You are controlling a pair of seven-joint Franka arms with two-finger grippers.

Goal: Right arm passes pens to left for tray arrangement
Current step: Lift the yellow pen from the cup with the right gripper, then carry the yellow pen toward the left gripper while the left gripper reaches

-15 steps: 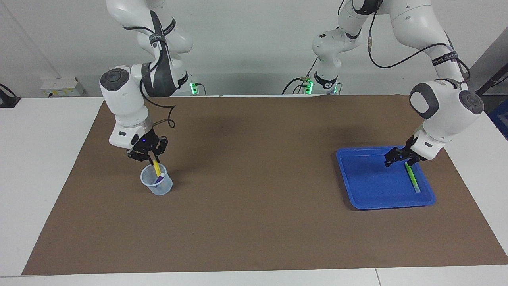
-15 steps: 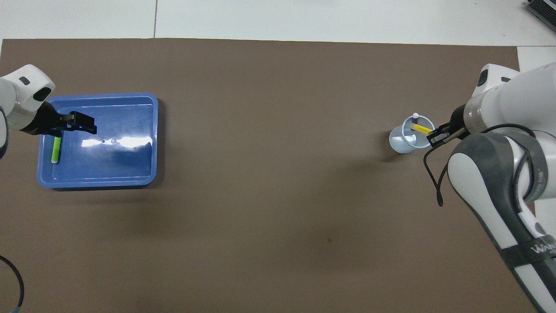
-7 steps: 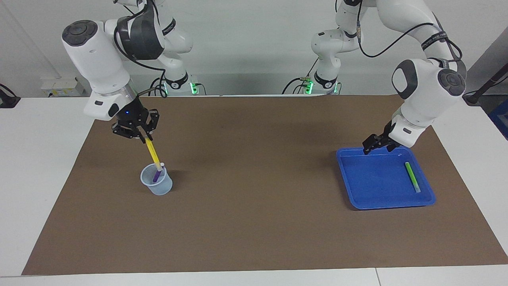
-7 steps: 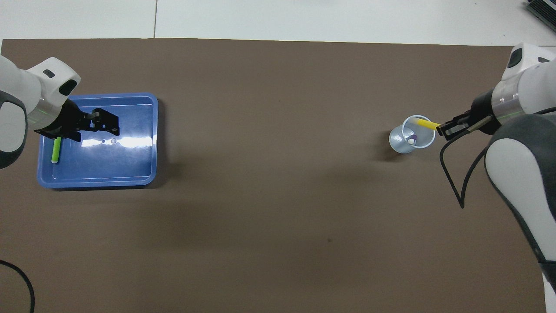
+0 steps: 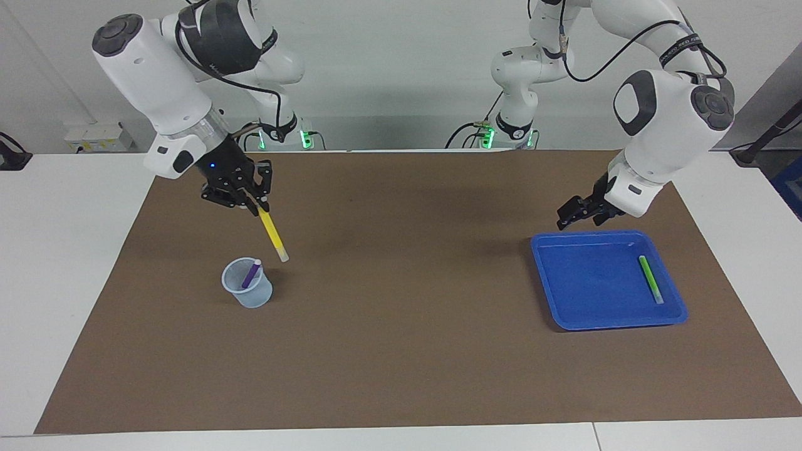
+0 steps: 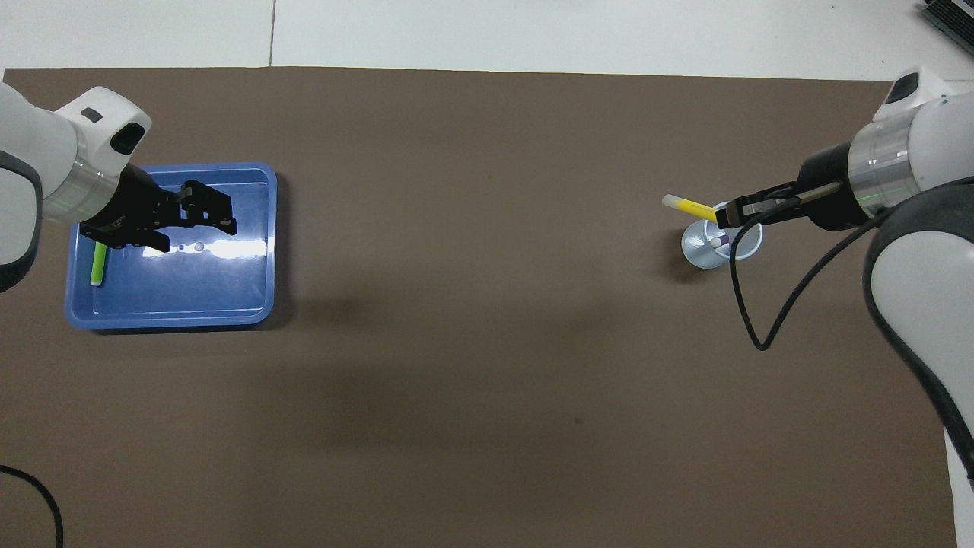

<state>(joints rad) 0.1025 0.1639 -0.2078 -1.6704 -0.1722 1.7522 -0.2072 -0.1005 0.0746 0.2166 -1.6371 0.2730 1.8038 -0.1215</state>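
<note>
One pen down, two to go: green pen (image 5: 650, 279) lies flat in the tray (image 5: 567, 275), long axis running toward/away from robots, purple pen (image 5: 251, 274) sits in cup (image 5: 249, 294), right tool (image 5: 257, 208) clamped on yellow pen (image 5: 274, 234), tilted pale end down beside cup, left tool (image 5: 579, 213) wide open, empty, over tray.
</note>
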